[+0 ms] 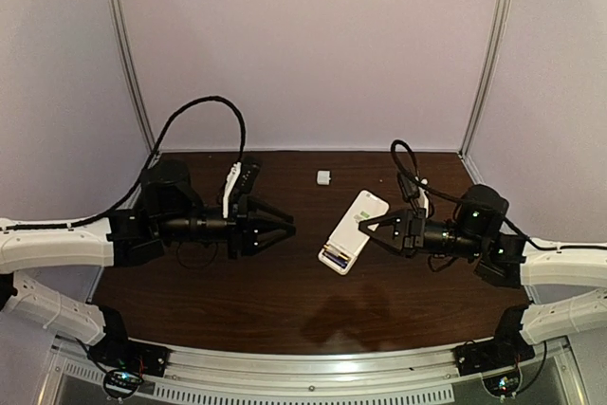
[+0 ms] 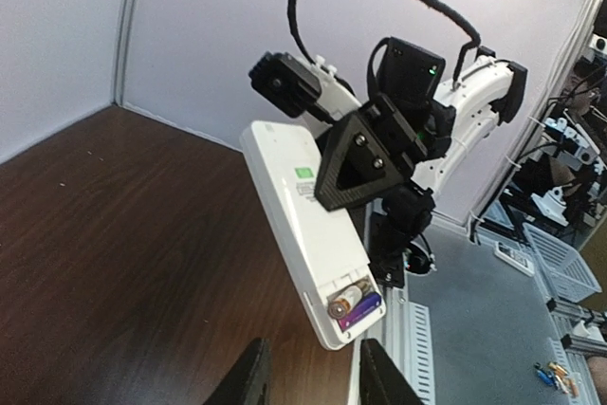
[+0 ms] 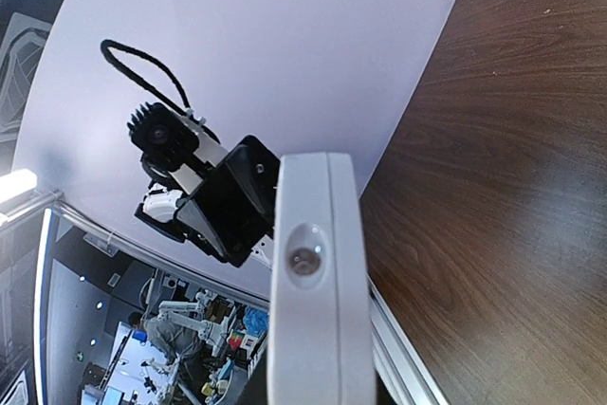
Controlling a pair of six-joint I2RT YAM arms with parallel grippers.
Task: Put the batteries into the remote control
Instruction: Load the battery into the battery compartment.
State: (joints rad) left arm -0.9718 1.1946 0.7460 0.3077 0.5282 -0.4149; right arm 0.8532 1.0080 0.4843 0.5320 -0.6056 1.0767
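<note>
Top external: L arm is stretched level toward table centre; left gripper (image 1: 283,227) is partly open, nothing held. Remote control (image 1: 346,239) is clamped mid-body, back up and tilted, by right gripper (image 1: 365,228), R arm reached leftward w/ wrist level. One battery is seated in the open bay at its near end; the other sticks up at one end.

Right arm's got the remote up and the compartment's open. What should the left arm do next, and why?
Probably send the open left gripper to the raised battery end, to press it in: one battery still sticks up out of the uncovered bay of the remote control, which the right gripper holds aloft.
</note>
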